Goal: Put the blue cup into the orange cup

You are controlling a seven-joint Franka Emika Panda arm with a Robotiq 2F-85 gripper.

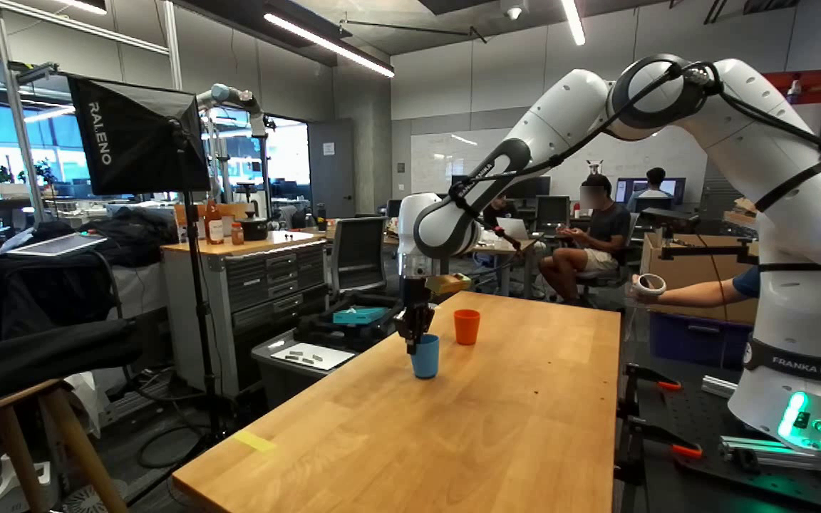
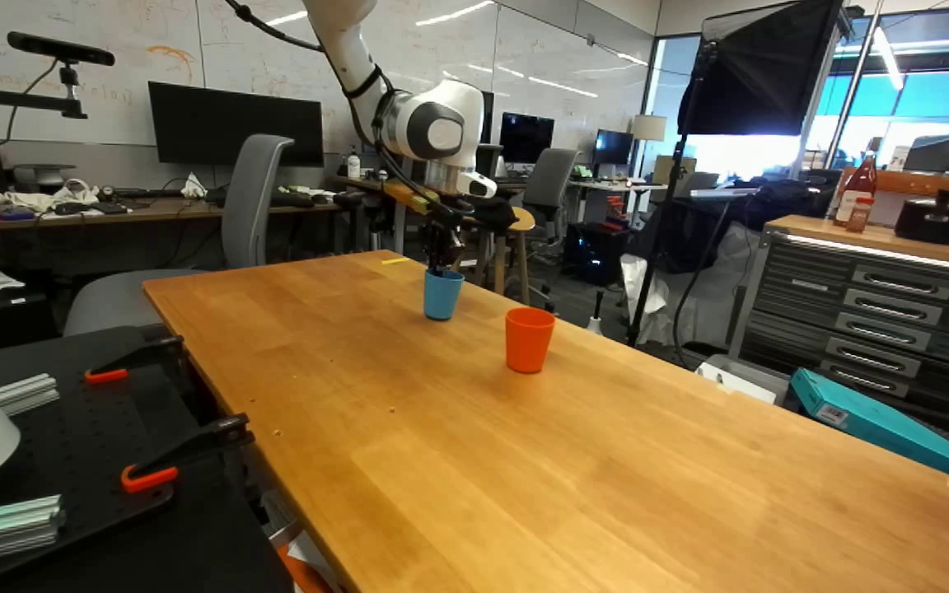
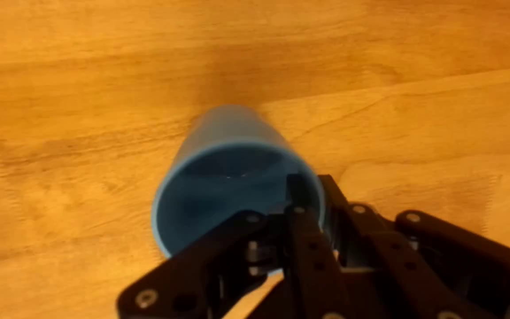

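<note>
Closest to the lens in the wrist view is the Robotiq gripper (image 3: 313,181), drawn together on one side of the blue cup (image 3: 226,181): the inside finger (image 3: 297,190) reaches down within its mouth, the outside finger (image 3: 332,190) lies along its outer face, and the thin wall looks pinched between them. The blue cup stands upright on the wooden table (image 1: 510,427), its base seemingly down on the wood; the orange cup (image 1: 466,328), upright too, is near the blue cup but apart from it. The step in hand looks like the grasp, with the lift due after it. Held by one side only, the blue cup may swing, so a slow, straight rise would suit it, until its base tops the orange cup's rim; only then should it travel across. Lowering will want care as well: the outside finger adds thickness and could catch that rim and drag the orange cup over, so letting go with the fingers just above it seems wise. As for room, in both exterior views a long edge of the table runs near the blue cup, with the orange cup by that same edge, so there is little slack for a nudge outward. On the blue cup's opposite side spreads a broad stretch of tabletop, the better way for any correction.
</note>
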